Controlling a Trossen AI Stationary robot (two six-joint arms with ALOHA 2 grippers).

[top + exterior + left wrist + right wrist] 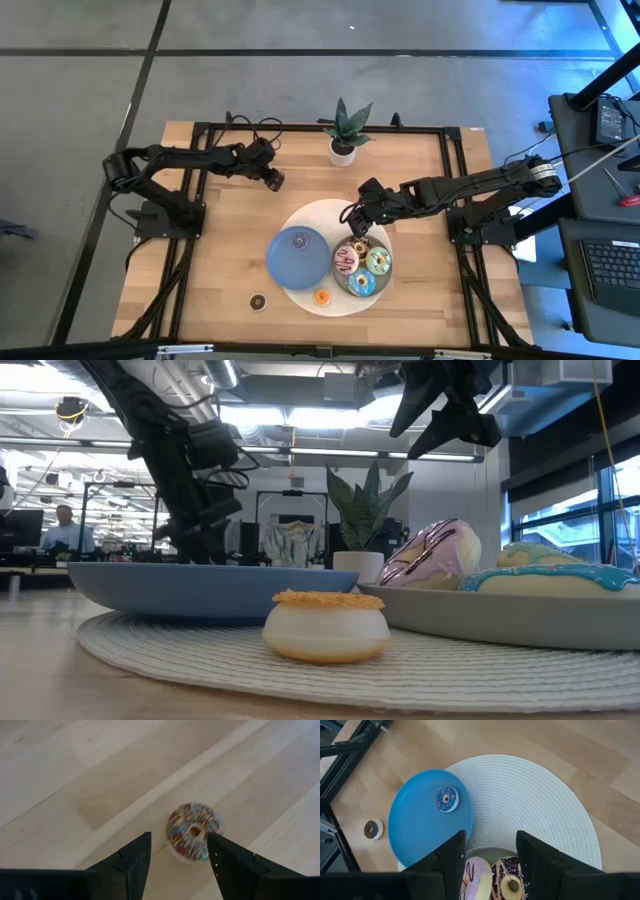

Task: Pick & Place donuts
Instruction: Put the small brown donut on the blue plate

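Observation:
My left gripper (272, 179) hangs open over the table's far left part. In its wrist view a mini donut with dark icing and coloured sprinkles (195, 831) lies flat on the wood just beyond the open gripper (178, 840). My right gripper (355, 215) (491, 837) is open above the far rim of the grey plate (386, 279), which holds the pink (346, 260), brown (360, 243), green (378, 262) and blue donuts (360, 283). A purple mini donut (446, 799) lies on the blue plate (285, 262). An orange mini (321, 297) rests on the mat, and a brown mini (258, 301) on the table.
Both plates sit on a round white woven placemat (322, 213) at the table's middle right. A potted plant (344, 135) stands at the far edge. Black frame rails (190, 200) run along the table's sides. Bare wood lies to the left and near left.

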